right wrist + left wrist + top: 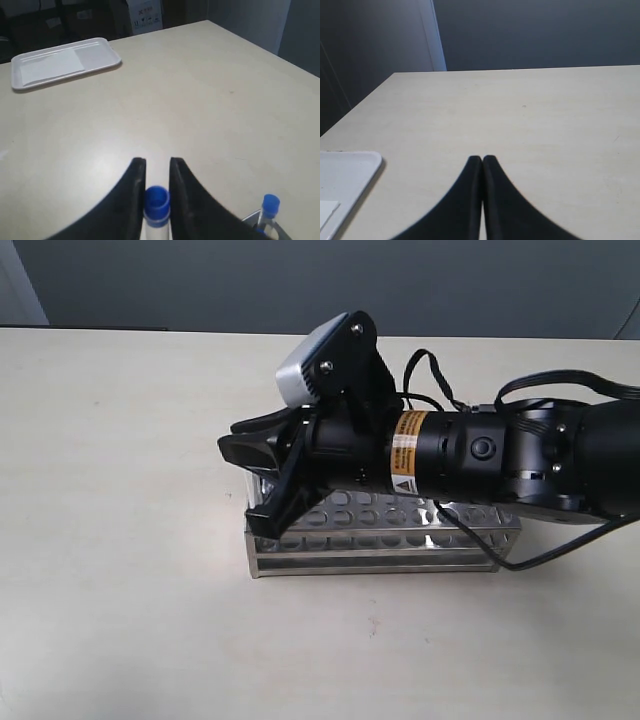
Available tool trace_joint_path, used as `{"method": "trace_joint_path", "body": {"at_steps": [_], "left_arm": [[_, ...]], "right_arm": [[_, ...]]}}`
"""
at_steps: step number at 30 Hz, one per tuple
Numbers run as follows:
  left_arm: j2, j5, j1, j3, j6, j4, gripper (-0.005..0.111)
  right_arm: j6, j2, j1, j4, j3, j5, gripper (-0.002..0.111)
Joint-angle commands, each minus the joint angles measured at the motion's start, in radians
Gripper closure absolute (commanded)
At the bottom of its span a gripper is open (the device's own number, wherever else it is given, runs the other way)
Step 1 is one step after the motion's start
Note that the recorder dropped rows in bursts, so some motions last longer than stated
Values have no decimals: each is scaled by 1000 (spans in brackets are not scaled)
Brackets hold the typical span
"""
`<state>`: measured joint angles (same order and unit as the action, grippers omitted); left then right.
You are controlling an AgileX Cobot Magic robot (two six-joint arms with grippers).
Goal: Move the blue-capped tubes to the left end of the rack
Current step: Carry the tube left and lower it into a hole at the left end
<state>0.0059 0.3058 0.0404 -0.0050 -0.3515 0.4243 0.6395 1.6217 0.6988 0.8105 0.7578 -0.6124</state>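
My right gripper [157, 162] is shut on a blue-capped tube [157, 201], its two fingers pressed against either side of the cap. A second blue-capped tube [270, 205] stands beside it, off to one side, at a corner of the rack [250, 218]. In the exterior view the right arm reaches across the shiny steel rack [400, 555], and the right gripper [232, 440] hangs over the rack's left end; the arm hides the tubes there. My left gripper [482, 159] is shut with nothing in it, above bare tabletop, and is outside the exterior view.
A white tray [345, 175] lies on the table near the left gripper; the white tray [65, 62] also shows far off in the right wrist view. Pale tabletop [120, 490] spreads left of and in front of the rack.
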Motion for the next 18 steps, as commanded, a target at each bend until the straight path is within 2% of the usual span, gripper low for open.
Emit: {"method": "trace_joint_path", "body": {"at_steps": [1,18], "left_arm": [[-6,-2,2,2,-5,-1,106],[-6,-2,2,2,-5,-1,106]], "right_arm": [[-20,16,1,-20,5,-3,108],[-99,35,1,-110,5,-10,108]]}}
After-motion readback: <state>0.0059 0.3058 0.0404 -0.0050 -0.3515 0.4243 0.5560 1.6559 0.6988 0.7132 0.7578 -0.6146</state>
